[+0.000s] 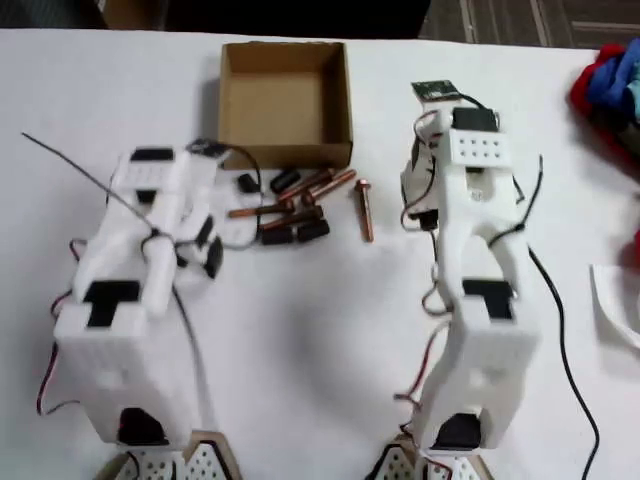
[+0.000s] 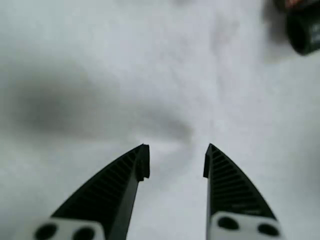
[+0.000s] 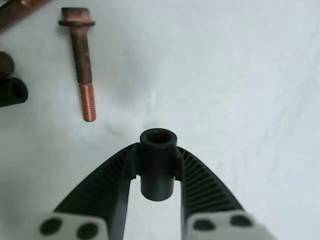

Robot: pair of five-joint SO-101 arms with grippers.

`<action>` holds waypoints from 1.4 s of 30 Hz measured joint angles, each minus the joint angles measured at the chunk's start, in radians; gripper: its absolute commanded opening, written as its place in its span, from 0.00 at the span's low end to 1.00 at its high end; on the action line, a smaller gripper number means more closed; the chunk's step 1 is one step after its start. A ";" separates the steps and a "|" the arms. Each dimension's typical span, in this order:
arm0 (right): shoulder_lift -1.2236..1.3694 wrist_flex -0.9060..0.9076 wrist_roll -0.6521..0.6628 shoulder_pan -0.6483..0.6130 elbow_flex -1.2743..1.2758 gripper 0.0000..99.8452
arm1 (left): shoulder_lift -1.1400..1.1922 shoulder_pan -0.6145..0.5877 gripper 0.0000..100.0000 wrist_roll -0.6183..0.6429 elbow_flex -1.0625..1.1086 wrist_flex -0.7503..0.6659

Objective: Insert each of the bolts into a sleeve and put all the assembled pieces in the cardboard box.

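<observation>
Right wrist view: right jaws clenched on black sleeve (image 3: 158, 167), bolt (image 3: 80, 55) beyond; left jaws parted.

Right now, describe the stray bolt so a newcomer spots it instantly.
Find the cardboard box; just in front lies a cluster of bolts and black sleeves. The stray bolt lies apart from it, toward the right arm, touching nothing.

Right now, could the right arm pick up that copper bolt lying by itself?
Probably not yet: the bolt lies close, with bare table between, but the right gripper is shut on a black sleeve, so its jaws are taken.
</observation>
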 measured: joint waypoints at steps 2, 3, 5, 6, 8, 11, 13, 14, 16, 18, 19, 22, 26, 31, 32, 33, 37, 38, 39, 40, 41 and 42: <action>-0.146 -0.133 0.005 -0.002 0.213 0.02 | 0.081 0.009 0.20 0.009 -0.141 0.058; -0.215 -0.212 0.005 0.000 0.330 0.02 | 0.117 0.018 0.20 0.012 -0.213 0.086; -0.334 -0.370 0.005 0.000 0.562 0.02 | 0.183 0.043 0.20 0.012 -0.353 0.138; -0.377 -0.448 0.005 -0.003 0.666 0.02 | 0.212 0.060 0.20 0.005 -0.420 0.163; -0.420 -0.580 0.005 -0.017 0.835 0.02 | 0.267 0.106 0.20 -0.055 -0.554 0.206; -0.431 -0.715 0.005 -0.038 0.988 0.02 | 0.342 0.187 0.20 -0.199 -0.726 0.261; -0.434 -0.779 0.005 -0.041 1.036 0.02 | 0.391 0.233 0.20 -0.285 -0.813 0.275; -0.434 -0.790 0.002 -0.041 1.037 0.02 | 0.419 0.250 0.20 -0.322 -0.848 0.278; -0.434 -0.802 -0.018 -0.041 1.039 0.02 | 0.471 0.272 0.20 -0.377 -0.907 0.281; -0.434 -0.809 -0.025 -0.040 1.039 0.02 | 0.522 0.278 0.20 -0.411 -0.953 0.281; -0.434 -0.809 -0.025 -0.040 1.039 0.02 | 0.540 0.278 0.20 -0.422 -0.976 0.284; -0.434 -0.809 -0.025 -0.040 1.039 0.02 | 0.589 0.273 0.20 -0.431 -1.046 0.290; -0.434 -0.809 -0.025 -0.040 1.039 0.02 | 0.637 0.272 0.20 -0.433 -1.135 0.292; -0.434 -0.809 -0.025 -0.040 1.039 0.02 | 0.695 0.275 0.20 -0.433 -1.197 0.284; -0.434 -0.809 -0.025 -0.040 1.039 0.02 | 0.698 0.273 0.20 -0.433 -1.204 0.284; -0.434 -0.809 -0.025 -0.040 1.039 0.02 | 0.701 0.269 0.20 -0.433 -1.206 0.284; -0.434 -0.809 -0.025 -0.041 1.039 0.02 | 0.730 0.259 0.20 -0.433 -1.208 0.288; -0.434 -0.809 -0.025 -0.041 1.039 0.02 | 0.738 0.259 0.20 -0.433 -1.208 0.288; -0.434 -0.809 -0.025 -0.041 1.039 0.02 | 0.746 0.259 0.20 -0.433 -1.206 0.288; -0.434 -0.809 -0.025 -0.041 1.039 0.02 | 0.752 0.259 0.20 -0.433 -1.208 0.288; -0.434 -0.809 -0.025 -0.041 1.039 0.02 | 0.760 0.259 0.20 -0.433 -1.214 0.288; -0.434 -0.809 -0.025 -0.041 1.039 0.02 | 0.761 0.258 0.20 -0.433 -1.215 0.288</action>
